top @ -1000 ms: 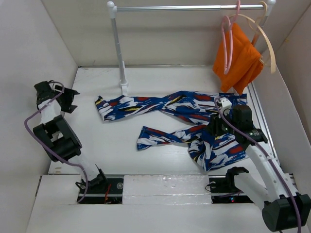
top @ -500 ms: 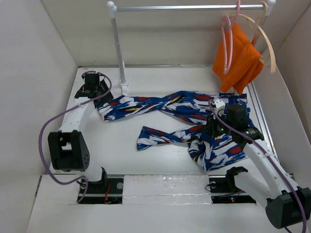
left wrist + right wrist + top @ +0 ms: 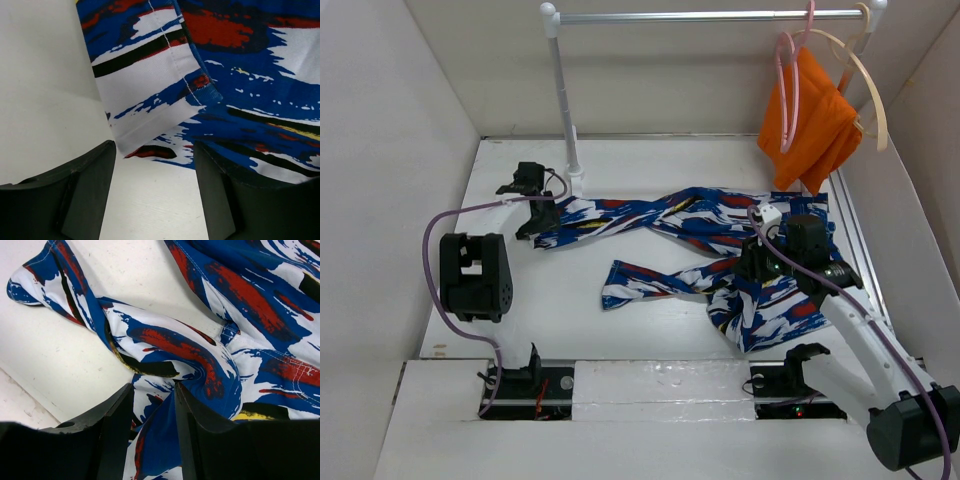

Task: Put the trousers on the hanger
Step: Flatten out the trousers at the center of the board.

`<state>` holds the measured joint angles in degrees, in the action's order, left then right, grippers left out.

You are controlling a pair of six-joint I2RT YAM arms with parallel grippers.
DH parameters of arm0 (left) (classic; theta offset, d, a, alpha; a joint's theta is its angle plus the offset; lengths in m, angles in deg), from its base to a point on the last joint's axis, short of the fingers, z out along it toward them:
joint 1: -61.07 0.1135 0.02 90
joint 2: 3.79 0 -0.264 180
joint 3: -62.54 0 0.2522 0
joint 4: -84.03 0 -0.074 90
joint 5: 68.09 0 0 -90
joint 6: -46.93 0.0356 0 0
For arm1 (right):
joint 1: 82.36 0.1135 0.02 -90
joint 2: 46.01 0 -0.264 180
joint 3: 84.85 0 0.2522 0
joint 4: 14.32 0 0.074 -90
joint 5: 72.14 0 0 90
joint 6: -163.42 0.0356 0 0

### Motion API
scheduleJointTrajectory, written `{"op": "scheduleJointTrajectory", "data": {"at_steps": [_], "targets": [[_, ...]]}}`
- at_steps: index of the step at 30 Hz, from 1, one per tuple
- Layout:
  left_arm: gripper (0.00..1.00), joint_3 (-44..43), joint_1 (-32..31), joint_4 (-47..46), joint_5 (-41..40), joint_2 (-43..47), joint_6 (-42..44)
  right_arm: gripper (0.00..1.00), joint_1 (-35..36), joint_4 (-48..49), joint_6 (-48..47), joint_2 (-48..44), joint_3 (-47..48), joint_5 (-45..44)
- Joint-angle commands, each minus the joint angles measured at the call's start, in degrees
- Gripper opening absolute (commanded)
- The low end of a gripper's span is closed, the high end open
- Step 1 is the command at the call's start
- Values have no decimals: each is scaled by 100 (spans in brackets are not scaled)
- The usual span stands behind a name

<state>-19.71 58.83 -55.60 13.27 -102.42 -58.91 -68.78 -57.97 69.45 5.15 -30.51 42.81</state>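
Observation:
The trousers (image 3: 670,215) lie spread on the white table, blue with white, red and black strokes, one leg reaching left and the waist bunched at the right. My left gripper (image 3: 542,222) is open at the left leg's cuff (image 3: 150,115). Bare table shows between its fingers (image 3: 154,147) and the cuff edge lies just ahead. My right gripper (image 3: 752,268) is held above the bunched waist cloth (image 3: 190,345), part open, with nothing between its fingers (image 3: 153,387). The pink hanger (image 3: 785,90) hangs on the rail at the back right.
A white rail stand (image 3: 565,100) rises just behind the left gripper. An orange cloth (image 3: 815,120) on a cream hanger (image 3: 872,90) hangs beside the pink one. White walls close in the left and right sides.
My left arm has swung in from the left wall to the cuff of the trousers. My right gripper has shifted slightly left over the waist cloth.

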Motion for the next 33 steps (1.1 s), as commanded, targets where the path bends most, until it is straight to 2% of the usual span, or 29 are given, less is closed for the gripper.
{"op": "scheduleJointTrajectory", "data": {"at_steps": [1, 7, 11, 12, 13, 14, 15, 16, 20, 25, 27, 29, 33], "targets": [[59, -77, 4, -130, -84, -94, 230, 44, 57, 141, -87, -115, 99, 63], [51, -568, -180, -165, -513, -596, 212, 44, 57, 124, -60, -158, 82, 151], [50, -877, -251, -33, -779, -886, 204, 44, 109, 71, -34, -255, -15, 124], [47, -885, -251, -59, -770, -938, 221, 44, 109, 71, -17, -290, -32, 107], [38, -903, -251, -33, -927, -956, 143, 44, 109, 54, -16, -351, -67, 80], [25, -894, -251, -42, -1016, -956, 81, 44, 109, -8, -16, -378, -85, 45], [5, -851, -251, -77, -1034, -878, 37, 44, 162, -26, -8, -422, -102, -7], [0, -816, -251, -68, -1060, -816, -42, 44, 162, -34, -25, -448, -129, -34], [0, -657, -251, -51, -981, -53, -376, 49, 240, -61, -113, -449, -261, -26], [0, -657, -57, 370, -314, 1660, -973, 54, 627, -17, -104, -186, -121, -245], [0, -709, -57, 633, -348, 2344, -1288, 55, 759, -8, -148, -2, 37, -446], [0, -692, -127, 827, -489, 2716, -1535, 56, 900, -8, -183, 113, 160, -587], [0, -683, -128, 1371, -279, 3454, -2176, 56, 900, 9, -262, 360, 424, -552]]}}
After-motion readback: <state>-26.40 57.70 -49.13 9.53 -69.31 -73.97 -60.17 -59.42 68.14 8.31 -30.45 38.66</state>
